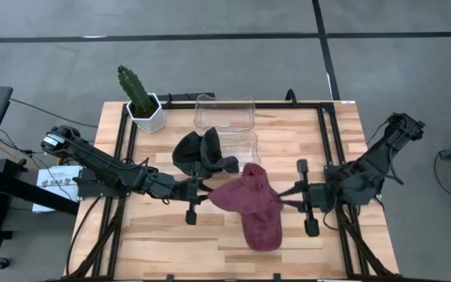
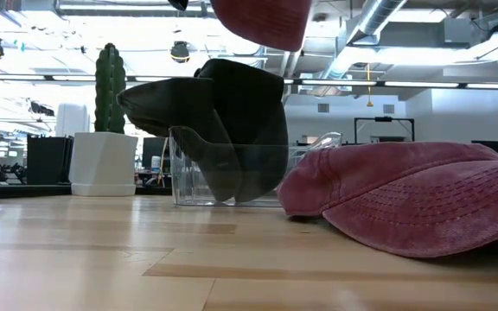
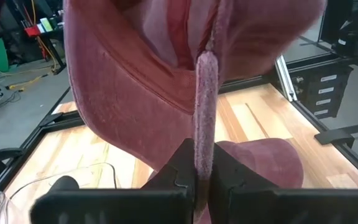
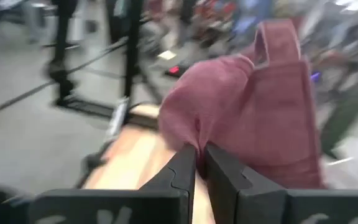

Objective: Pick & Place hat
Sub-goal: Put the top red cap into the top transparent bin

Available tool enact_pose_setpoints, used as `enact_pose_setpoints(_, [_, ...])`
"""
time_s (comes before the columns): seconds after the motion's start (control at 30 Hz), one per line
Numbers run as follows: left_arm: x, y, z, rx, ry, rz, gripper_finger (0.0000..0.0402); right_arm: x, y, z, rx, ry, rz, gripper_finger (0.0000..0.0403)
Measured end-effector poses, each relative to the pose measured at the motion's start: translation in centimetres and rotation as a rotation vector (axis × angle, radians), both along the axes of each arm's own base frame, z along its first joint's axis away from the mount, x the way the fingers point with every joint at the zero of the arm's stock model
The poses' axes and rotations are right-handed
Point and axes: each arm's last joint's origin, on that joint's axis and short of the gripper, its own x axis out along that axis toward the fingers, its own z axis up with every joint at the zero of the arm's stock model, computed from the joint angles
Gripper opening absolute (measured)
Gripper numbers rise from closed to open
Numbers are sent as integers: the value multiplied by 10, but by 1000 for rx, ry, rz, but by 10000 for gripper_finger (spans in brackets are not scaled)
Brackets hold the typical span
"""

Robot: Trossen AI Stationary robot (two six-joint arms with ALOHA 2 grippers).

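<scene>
Hat (image 1: 249, 196), maroon cloth, soft and floppy, sagging at table centre between my left gripper (image 1: 202, 188) at nine o'clock and right gripper (image 1: 288, 196) at three, each pinched on an edge; I'd grip seams or the strap.

Left gripper (image 3: 202, 180) pinched shut on a brim edge of the red hat (image 3: 166, 74), which hangs lifted, filling the upper view. Another red hat lies on the wooden surface (image 3: 61, 162) beyond the gripper.
</scene>
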Motion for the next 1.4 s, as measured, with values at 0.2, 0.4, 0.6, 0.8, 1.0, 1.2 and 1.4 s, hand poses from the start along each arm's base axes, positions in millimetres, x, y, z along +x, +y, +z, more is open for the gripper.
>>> enact_pose_setpoints(0.2, [0, 0, 0, 2, -2, -2, 10, -4, 3, -6, 143, 113, 116, 12])
enact_pose_setpoints(0.4, [0, 0, 1, -1, -6, -10, 10, -17, 2, 4, 240, 151, 290, 15])
enact_pose_setpoints(0.6, [1, 3, -1, -4, 4, 37, 10, -35, -8, 23, 267, 175, 337, 20])
enact_pose_setpoints(0.8, [0, 1, -1, -20, 2, 11, 10, -35, -21, 31, 168, 109, 53, 11])
enact_pose_setpoints(1.0, [1, 0, 1, -80, -15, 15, 10, -14, -33, 26, -69, -34, -586, 1])
enact_pose_setpoints(1.2, [2, -1, 15, -170, -143, -10, 10, 46, -33, 12, -235, -46, -816, 1])
enact_pose_setpoints(1.4, [2, -4, 20, -250, -178, -55, 10, 96, -30, 10, -390, -99, -895, 0])
